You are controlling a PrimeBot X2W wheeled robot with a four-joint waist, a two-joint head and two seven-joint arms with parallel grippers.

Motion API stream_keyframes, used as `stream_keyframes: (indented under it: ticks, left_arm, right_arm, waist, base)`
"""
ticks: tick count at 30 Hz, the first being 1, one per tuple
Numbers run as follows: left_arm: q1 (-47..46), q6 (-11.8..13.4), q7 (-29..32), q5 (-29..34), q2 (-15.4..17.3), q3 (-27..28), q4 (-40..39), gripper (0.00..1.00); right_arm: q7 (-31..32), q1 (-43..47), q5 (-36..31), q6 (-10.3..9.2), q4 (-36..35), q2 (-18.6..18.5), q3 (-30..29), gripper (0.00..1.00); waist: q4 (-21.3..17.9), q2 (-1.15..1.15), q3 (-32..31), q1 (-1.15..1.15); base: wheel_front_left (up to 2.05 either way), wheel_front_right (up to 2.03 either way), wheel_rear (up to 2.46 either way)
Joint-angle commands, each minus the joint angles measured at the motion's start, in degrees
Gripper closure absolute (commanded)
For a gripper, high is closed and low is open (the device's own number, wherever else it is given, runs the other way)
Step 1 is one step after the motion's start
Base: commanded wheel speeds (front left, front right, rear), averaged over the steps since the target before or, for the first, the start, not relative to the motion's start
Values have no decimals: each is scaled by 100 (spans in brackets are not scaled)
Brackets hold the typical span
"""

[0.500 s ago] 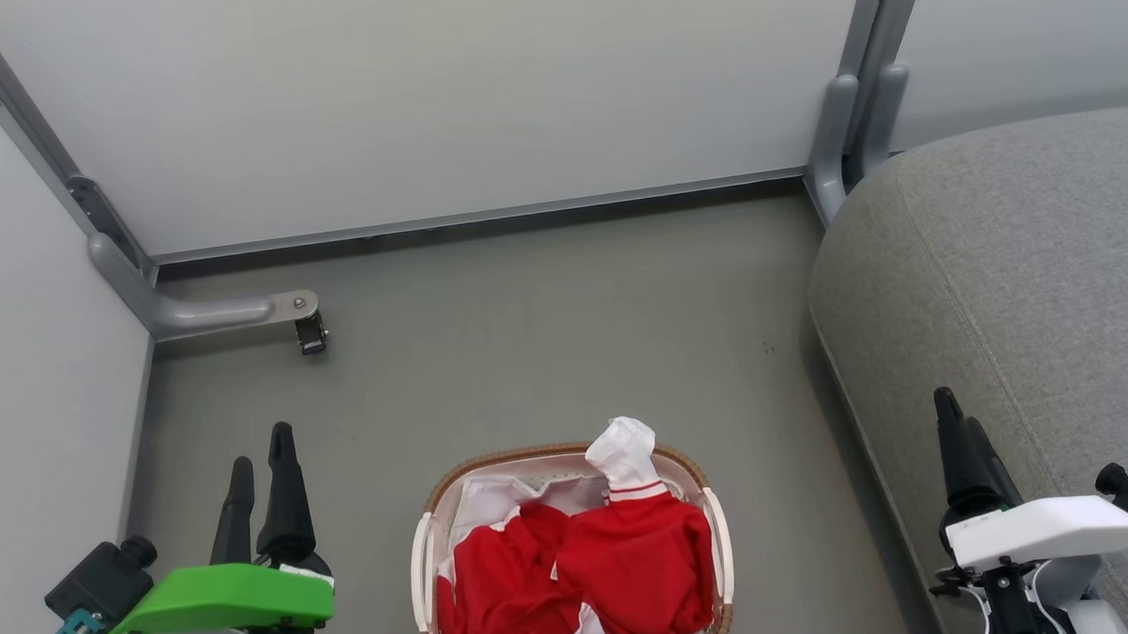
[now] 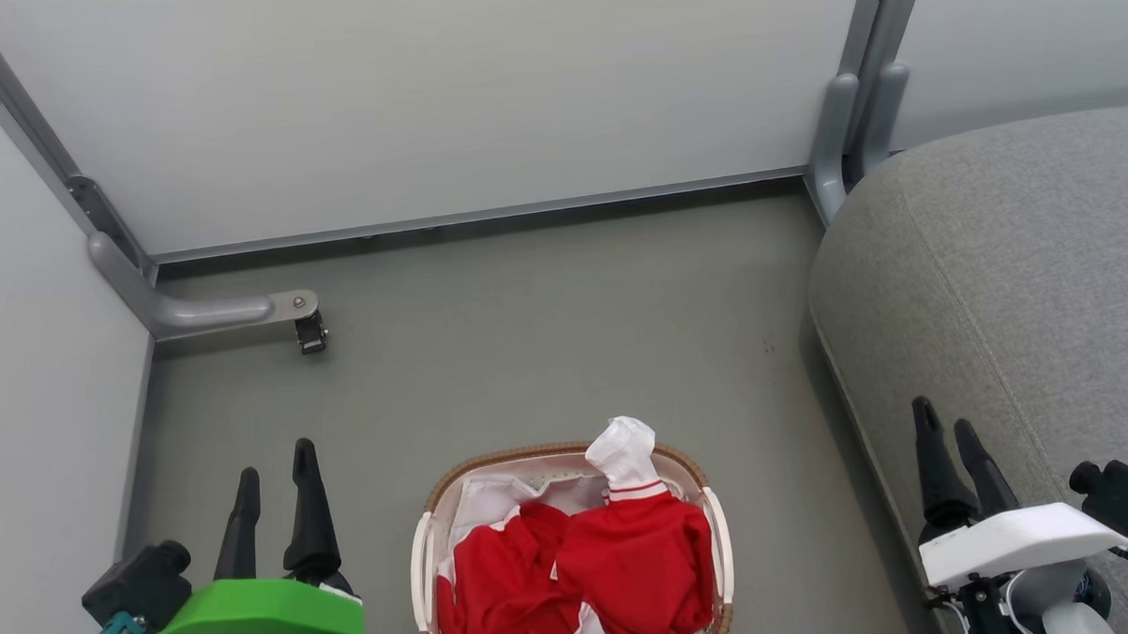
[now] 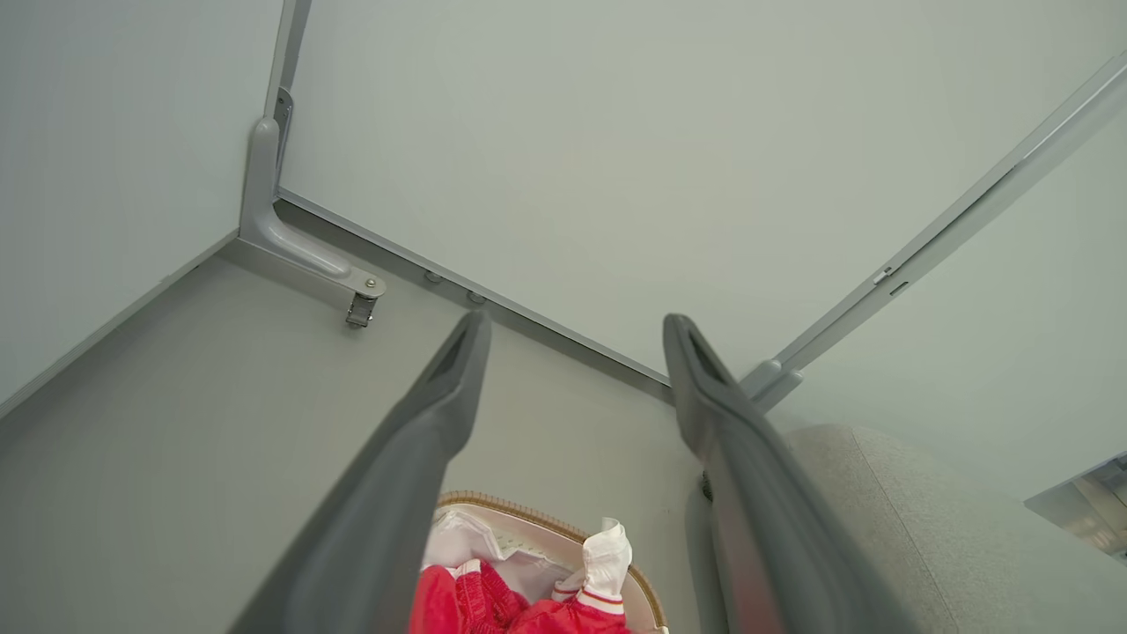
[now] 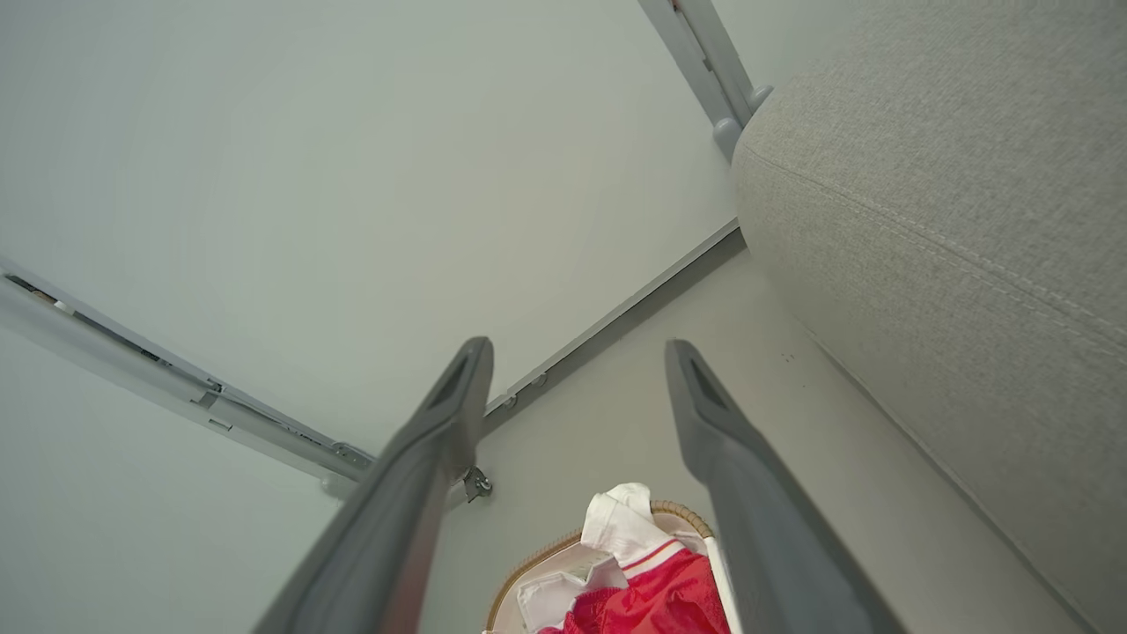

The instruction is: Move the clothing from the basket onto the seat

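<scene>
Your left claw (image 2: 276, 460) sits to the left of the basket (image 2: 531, 451), fingers apart with nothing between them. Your right claw (image 2: 942, 414) is likewise spread and empty, against the near edge of the seat (image 2: 1022, 273). The clothing (image 2: 620, 568) lies heaped in the basket, which stands on the floor (image 2: 527, 337) between your two claws, with a white cuff (image 2: 625, 451) poking up at its far rim and the seat off to its right.

We found the clothing (image 2: 620, 568) heaped in the basket (image 2: 480, 463) on the floor (image 2: 528, 356), between our left gripper (image 2: 275, 460) and right gripper (image 2: 941, 415). The seat (image 2: 1022, 273) stood right of the basket, the partition panel (image 2: 472, 95) behind.
</scene>
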Motion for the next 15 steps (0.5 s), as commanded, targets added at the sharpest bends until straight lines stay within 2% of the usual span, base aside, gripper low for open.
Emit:
stream_keyframes:
  ticks: [1, 15]
  left_arm:
    - [38, 21, -58, 164, 39, -35, -25, 0]
    - [103, 77, -260, 920, 46, -230, 104, 0]
  right_arm:
    - [-63, -5, -182, 1, -39, -36, 24, 0]
    - [-269, 41, -1222, 1, 67, -46, 278, 0]
  waist:
    - [-1, 0, -1, 0]
    - [13, 0, 6, 0]
  base:
    - [0, 0, 0]
    - [0, 0, 0]
